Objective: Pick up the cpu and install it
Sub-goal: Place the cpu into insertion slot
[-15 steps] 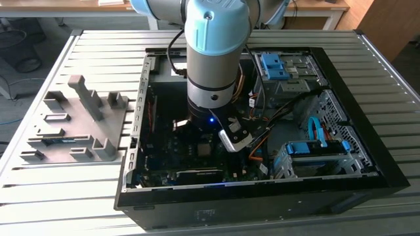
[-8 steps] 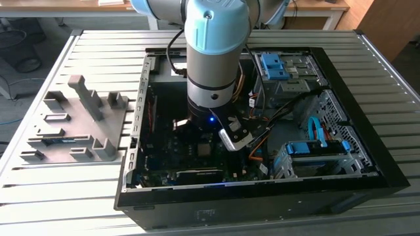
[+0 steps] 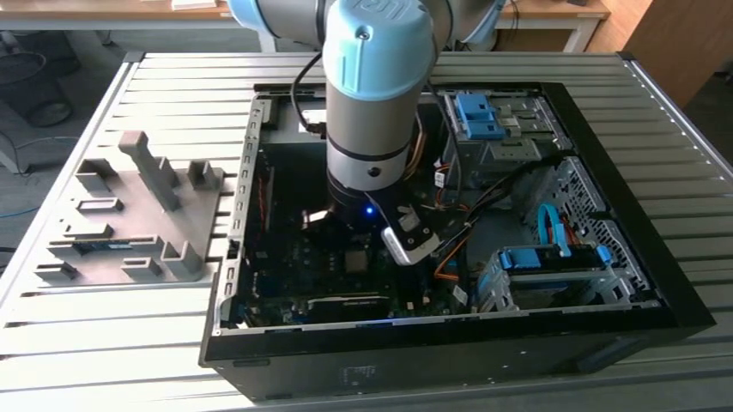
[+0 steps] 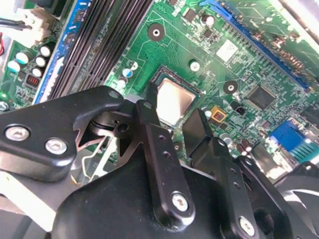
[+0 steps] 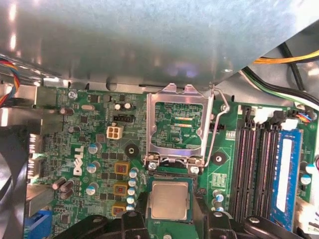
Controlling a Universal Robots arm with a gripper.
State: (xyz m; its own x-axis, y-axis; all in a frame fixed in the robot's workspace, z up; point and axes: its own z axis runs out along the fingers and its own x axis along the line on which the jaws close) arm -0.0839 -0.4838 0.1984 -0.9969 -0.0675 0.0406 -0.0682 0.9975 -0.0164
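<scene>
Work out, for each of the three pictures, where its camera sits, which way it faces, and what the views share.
Exterior view: off the arm, raised, looking down at an angle into the open computer case on the slatted table; the arm reaches in.
First wrist view: on the arm, facing the motherboard nearly square-on; the gripper straddles the cpu.
Second wrist view: on the arm, looking obliquely past the gripper at that board.
Shared: both wrist views show the cpu in its socket.
</scene>
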